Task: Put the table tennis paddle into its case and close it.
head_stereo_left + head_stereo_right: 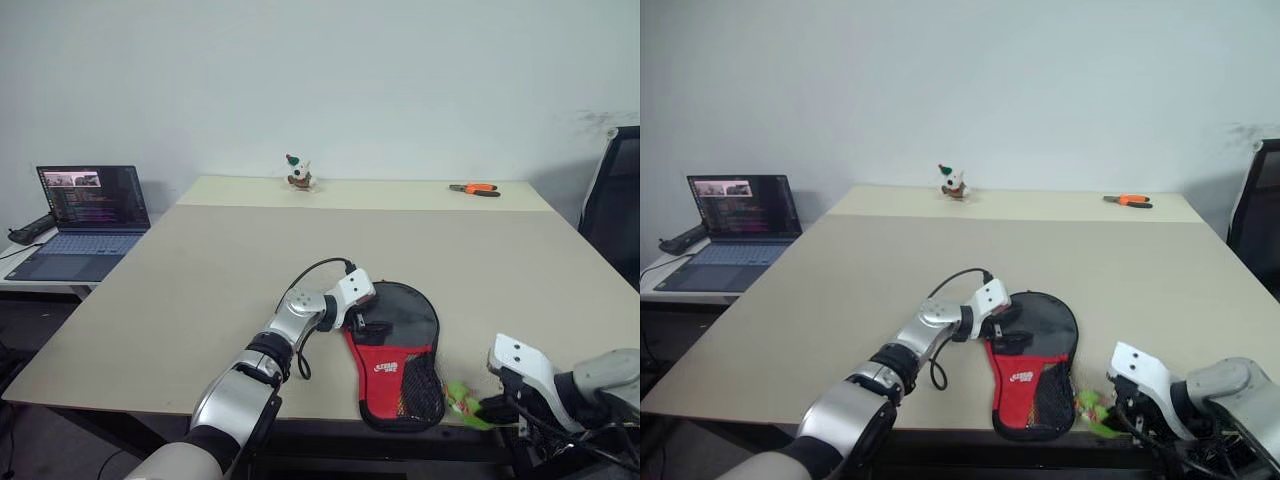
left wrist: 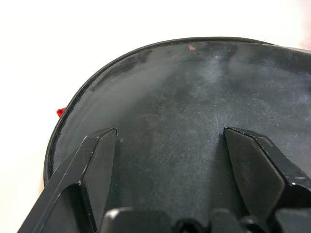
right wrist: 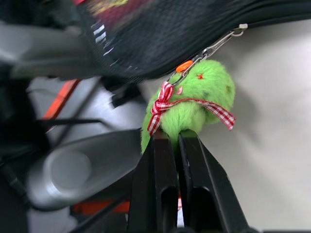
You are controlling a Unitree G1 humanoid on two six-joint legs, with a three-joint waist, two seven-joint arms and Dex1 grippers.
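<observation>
The case (image 1: 400, 372), black with a red printed panel and a mesh pocket, lies near the table's front edge. At its round far end shows the case's (image 2: 184, 97) dusty black cover. My left gripper (image 1: 366, 324) is open, its fingers (image 2: 99, 160) spread flat over that black cover with nothing between them. A fluffy green charm (image 3: 199, 92) with a red checked ribbon hangs by a clip from the case's zipper pull at its near right corner. My right gripper (image 3: 175, 137) is shut on the charm's lower end, just off the table's front edge (image 1: 490, 405).
An open laptop (image 1: 90, 215) sits on a side table at the left. A small toy figure (image 1: 298, 173) and orange-handled pliers (image 1: 474, 188) lie at the table's (image 1: 230, 260) far edge. A black chair (image 1: 615, 200) stands at the right.
</observation>
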